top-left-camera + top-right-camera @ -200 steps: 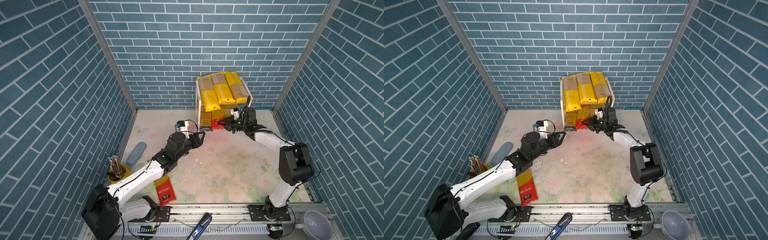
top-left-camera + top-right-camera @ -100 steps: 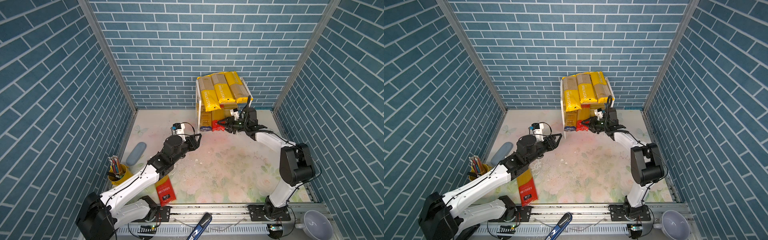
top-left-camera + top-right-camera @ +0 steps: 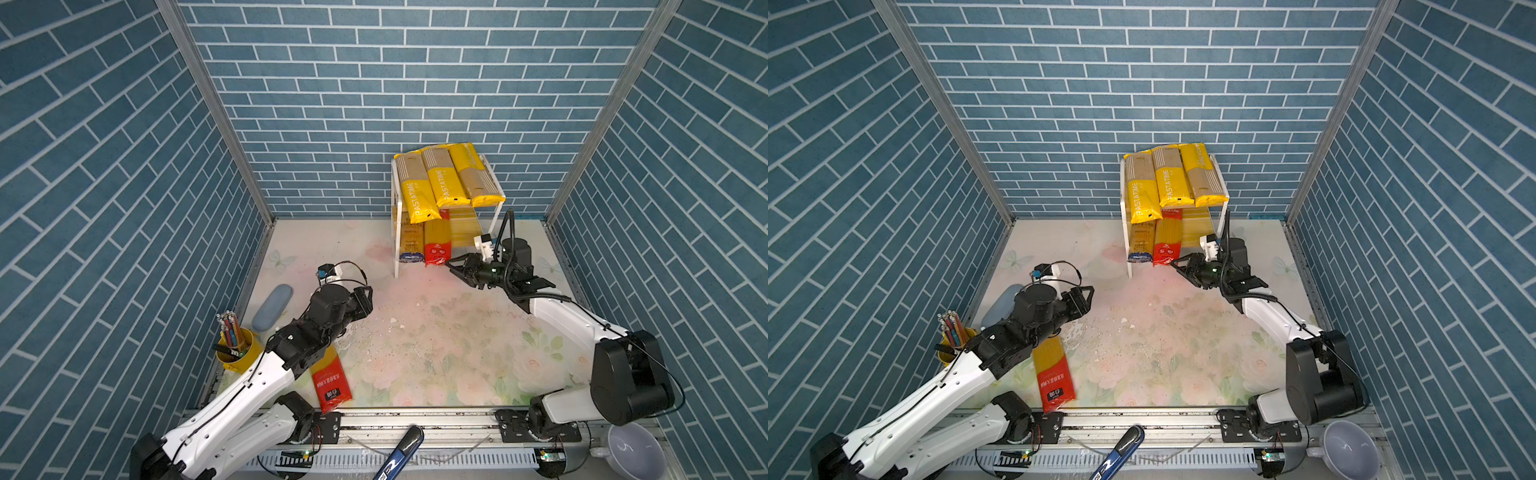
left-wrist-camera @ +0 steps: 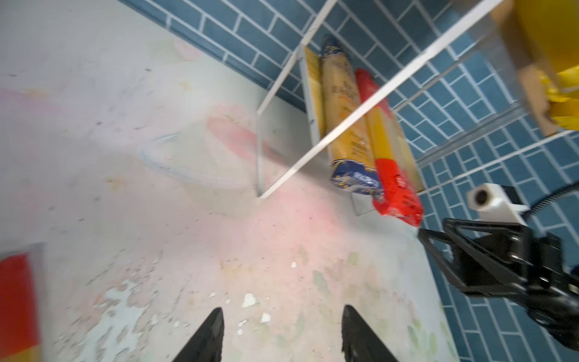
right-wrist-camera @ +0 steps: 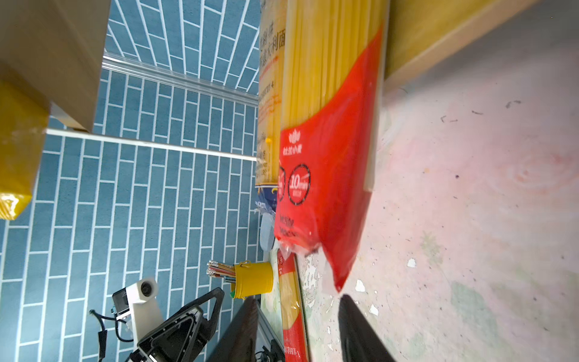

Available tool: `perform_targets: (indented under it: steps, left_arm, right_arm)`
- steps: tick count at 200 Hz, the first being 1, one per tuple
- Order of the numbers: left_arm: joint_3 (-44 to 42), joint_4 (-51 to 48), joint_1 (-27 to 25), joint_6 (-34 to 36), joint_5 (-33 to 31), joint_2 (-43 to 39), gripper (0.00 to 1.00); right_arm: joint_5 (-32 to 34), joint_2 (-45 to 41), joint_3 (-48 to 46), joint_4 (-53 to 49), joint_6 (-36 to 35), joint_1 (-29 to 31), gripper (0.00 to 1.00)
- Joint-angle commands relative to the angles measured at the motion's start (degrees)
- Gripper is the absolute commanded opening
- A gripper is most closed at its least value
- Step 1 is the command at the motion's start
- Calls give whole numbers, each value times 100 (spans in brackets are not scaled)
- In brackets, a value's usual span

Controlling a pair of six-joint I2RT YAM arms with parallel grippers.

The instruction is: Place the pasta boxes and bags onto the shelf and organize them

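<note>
Right wrist: glossy red-ended pack (crinkled film).

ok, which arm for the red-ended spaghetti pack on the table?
Left. The red-ended spaghetti pack lies partly under that arm, with the left gripper open and empty close by; the right gripper, open, is far off at the shelf.

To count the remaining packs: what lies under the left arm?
A red-ended pasta pack lies flat on the table. The left arm covers its far end, which cannot be seen.

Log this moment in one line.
left gripper open, empty | right gripper open beside shelved red pack | second red pack on table
</note>
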Motion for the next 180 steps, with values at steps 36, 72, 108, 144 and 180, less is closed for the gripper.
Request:
perform_targets:
  steps: [36,72,108,144,180]
  left_arm:
    - [-383,-1624,49,-282,-692,-545,62]
    - [-352,-2404,87,-637,-1049,-561,71]
    - [-505,-2938,229,-1249,-1233,-557,79]
    - [-682,-2943,274,-1438,-1239,-508,80]
    - [-970,-2855,406,-1792,-1198,-711,83]
  right_arm:
    - [996,-339,-526,-105,47,733,43]
    - [1656,-283,-478,-262,-66,1328,41]
    - [1977,-23,-478,-16,-2,1793,39]
    - [2484,295,340,-940,-757,1733,37]
    - [2556,668,770,-801,-911,1458,35]
